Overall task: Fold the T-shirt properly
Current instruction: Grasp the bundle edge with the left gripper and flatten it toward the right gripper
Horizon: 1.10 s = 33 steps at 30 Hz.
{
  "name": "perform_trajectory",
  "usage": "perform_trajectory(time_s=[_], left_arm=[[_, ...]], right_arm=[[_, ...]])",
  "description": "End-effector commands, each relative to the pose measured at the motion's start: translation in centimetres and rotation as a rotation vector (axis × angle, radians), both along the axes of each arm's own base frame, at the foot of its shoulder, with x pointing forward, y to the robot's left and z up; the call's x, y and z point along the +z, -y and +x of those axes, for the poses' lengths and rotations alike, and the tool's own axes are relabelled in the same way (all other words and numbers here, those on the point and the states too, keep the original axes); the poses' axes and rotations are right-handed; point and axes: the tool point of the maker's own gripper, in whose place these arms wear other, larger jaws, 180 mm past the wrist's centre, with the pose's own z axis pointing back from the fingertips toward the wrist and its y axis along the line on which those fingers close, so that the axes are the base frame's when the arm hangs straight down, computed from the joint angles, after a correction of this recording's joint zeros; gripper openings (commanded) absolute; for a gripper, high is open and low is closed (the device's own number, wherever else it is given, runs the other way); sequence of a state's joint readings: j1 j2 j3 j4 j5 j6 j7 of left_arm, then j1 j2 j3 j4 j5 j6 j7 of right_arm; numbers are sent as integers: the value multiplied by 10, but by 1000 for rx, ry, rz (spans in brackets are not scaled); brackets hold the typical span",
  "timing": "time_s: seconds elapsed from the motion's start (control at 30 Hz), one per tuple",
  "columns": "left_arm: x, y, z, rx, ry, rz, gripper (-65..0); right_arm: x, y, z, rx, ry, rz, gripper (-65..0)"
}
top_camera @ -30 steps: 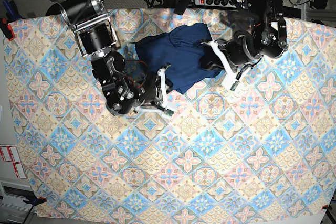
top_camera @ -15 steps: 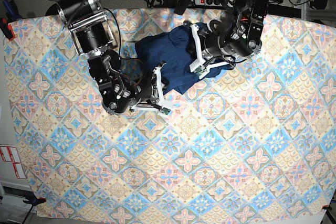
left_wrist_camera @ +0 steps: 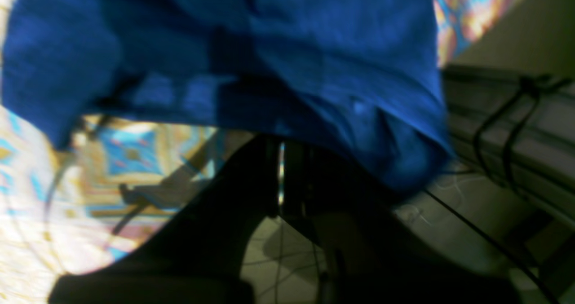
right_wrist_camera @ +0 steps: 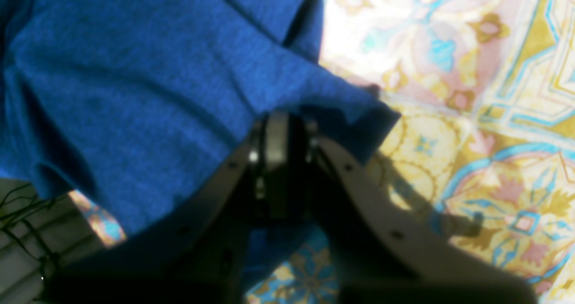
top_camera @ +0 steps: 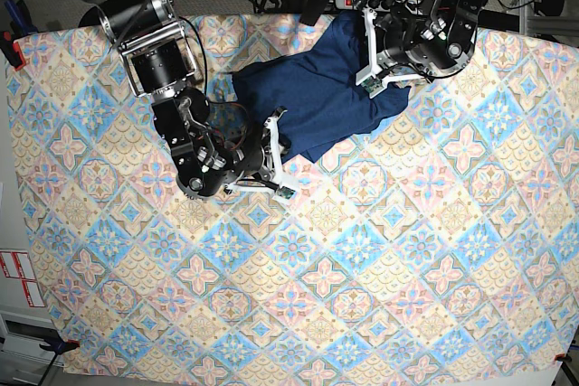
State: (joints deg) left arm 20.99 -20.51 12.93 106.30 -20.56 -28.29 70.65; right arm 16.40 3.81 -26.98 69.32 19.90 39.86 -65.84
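Navy-blue knit, the T-shirt (top_camera: 312, 97) lies bunched near the far edge of the surface, on the pastel tiled tablecloth (top_camera: 362, 268). The left gripper (top_camera: 369, 42) is clamped tight at the shirt's far corner, with cloth draped over its closed jaws in the left wrist view (that view is blurred). The right gripper (top_camera: 276, 155) pinches the shirt's near hem, its jaws narrow around a fold of fabric. Between the two arms the shirt is rumpled, several layers overlapping.

One T-shirt (top_camera: 312, 101), one tablecloth (top_camera: 362, 296), two arms.
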Motion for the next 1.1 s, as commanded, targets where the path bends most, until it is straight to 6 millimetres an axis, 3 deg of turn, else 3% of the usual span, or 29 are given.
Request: perform_trajectory(time_s=[0.0,0.23,0.47,0.57,0.7,0.83,1.0,1.07], left_arm=[[6,2,5,1,28,-17,-650],[10,-1,9,19,44,-18,-650],[46,23,17,15,146,-94,-650],[47,30,17,21,149,-113,-650],[45,45,18,45,136,-149,-650],[38,48,22,58,120,-155,-650],[27,43,28,69,96,-138,-650],[22,40,29,73,88,-128,-650]], right_arm=[[14,-6,14,0,41,31,-611],[16,-9,12,11,46,36,-611],[49,-26,27,35,155,84,-611],[64,-40,43,42,184,107,-611],[59,-45,48,37,153,103,-611],[40,-56,43,33,85,94,-611],[6,-35,39,34,63,-30,-611],[1,-32,37,35,53,-48,-611]])
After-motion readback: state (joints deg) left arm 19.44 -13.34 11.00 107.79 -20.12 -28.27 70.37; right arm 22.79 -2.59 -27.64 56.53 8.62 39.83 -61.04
